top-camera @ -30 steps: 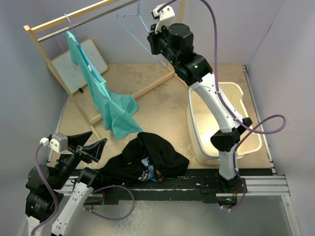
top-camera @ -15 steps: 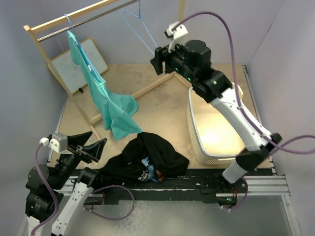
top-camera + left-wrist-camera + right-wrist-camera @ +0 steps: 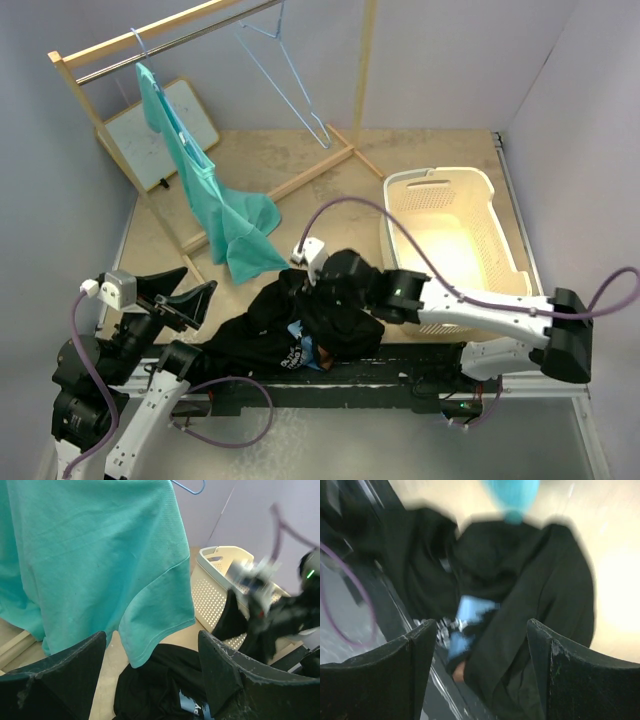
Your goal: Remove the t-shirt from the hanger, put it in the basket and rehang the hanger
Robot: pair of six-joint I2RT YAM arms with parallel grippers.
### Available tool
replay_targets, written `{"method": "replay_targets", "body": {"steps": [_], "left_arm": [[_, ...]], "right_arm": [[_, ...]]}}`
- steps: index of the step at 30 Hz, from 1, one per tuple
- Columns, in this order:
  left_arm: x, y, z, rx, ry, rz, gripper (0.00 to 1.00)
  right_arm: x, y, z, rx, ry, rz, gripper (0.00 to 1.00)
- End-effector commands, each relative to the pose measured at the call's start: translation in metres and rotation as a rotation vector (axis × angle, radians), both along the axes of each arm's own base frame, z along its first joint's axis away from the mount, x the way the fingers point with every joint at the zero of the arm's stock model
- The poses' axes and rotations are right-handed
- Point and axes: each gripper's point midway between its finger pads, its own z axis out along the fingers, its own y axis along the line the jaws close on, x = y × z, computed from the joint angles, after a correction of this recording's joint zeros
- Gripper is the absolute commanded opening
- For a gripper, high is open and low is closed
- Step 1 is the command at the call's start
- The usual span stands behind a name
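A teal t-shirt [image 3: 205, 190] [image 3: 100, 555] hangs on a blue hanger from the rail, its hem hanging clear of the table. Further right on the rail hangs an empty blue hanger [image 3: 290, 75] [image 3: 192, 487]. A black t-shirt [image 3: 270, 325] [image 3: 160, 685] [image 3: 530, 580] lies crumpled at the table's near edge. My right gripper [image 3: 481, 630] hovers open just above the black t-shirt with nothing between its fingers; the view is blurred. My left gripper [image 3: 198, 282] [image 3: 151, 637] stands open at the near left, apart from both shirts.
A cream laundry basket [image 3: 440, 180] [image 3: 210, 560] stands at the right, and my right arm [image 3: 470, 300] lies low in front of it. The wooden rack [image 3: 150, 35] spans the back left, its base bars crossing the table. A whiteboard [image 3: 160, 130] leans behind it.
My right arm swung down from the empty hanger at the rail to just above the black t-shirt, and its gripper opened. The left arm has not moved.
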Motion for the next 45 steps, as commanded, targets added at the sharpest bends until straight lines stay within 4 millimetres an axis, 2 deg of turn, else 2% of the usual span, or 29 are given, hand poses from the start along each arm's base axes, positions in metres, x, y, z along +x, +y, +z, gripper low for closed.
{"method": "replay_targets", "body": {"steps": [1, 8, 14, 18, 22, 24, 25, 30, 34, 38, 40, 41, 42, 45], "left_arm": [[0.007, -0.001, 0.005, -0.023, 0.004, 0.011, 0.77], [0.008, 0.000, 0.004, -0.022, 0.011, 0.017, 0.76], [0.008, 0.000, 0.004, -0.023, 0.012, 0.020, 0.76], [0.007, 0.001, 0.004, -0.027, 0.010, 0.023, 0.76], [0.007, 0.001, 0.004, -0.027, 0.011, 0.025, 0.76], [0.007, 0.001, 0.004, -0.027, 0.010, 0.024, 0.76], [0.007, 0.001, 0.004, -0.028, 0.009, 0.025, 0.76], [0.006, 0.002, 0.005, -0.030, 0.004, 0.028, 0.76], [0.006, 0.003, 0.005, -0.032, 0.005, 0.029, 0.76], [0.005, 0.003, 0.005, -0.033, 0.003, 0.030, 0.76], [0.005, 0.003, 0.005, -0.034, 0.003, 0.031, 0.76], [0.006, 0.004, 0.005, -0.034, 0.003, 0.034, 0.76], [0.006, 0.004, 0.005, -0.034, 0.005, 0.034, 0.76], [0.006, 0.004, 0.005, -0.034, 0.006, 0.034, 0.76]], "right_arm": [[-0.013, 0.004, -0.049, -0.006, 0.086, -0.065, 0.75], [-0.015, 0.008, -0.094, -0.080, 0.104, -0.041, 0.80], [-0.042, 0.043, -0.120, -0.080, 0.198, 0.133, 0.86], [-0.057, 0.061, -0.123, -0.082, 0.212, 0.198, 0.89], [-0.083, 0.081, -0.115, -0.069, 0.203, 0.276, 0.91], [-0.091, 0.084, -0.124, -0.107, 0.198, 0.283, 0.91], [-0.092, 0.091, -0.120, -0.105, 0.187, 0.283, 0.91], [-0.084, 0.094, -0.148, -0.186, 0.176, 0.203, 0.91], [-0.062, 0.083, -0.162, -0.254, 0.133, 0.066, 0.91], [-0.049, 0.069, -0.174, -0.323, 0.109, -0.028, 0.90], [-0.049, 0.060, -0.182, -0.356, 0.131, -0.078, 0.83], [-0.052, 0.058, -0.186, -0.362, 0.150, -0.075, 0.73], [-0.053, 0.056, -0.188, -0.365, 0.157, -0.082, 0.59], [-0.048, 0.048, -0.184, -0.337, 0.152, -0.136, 0.04]]}}
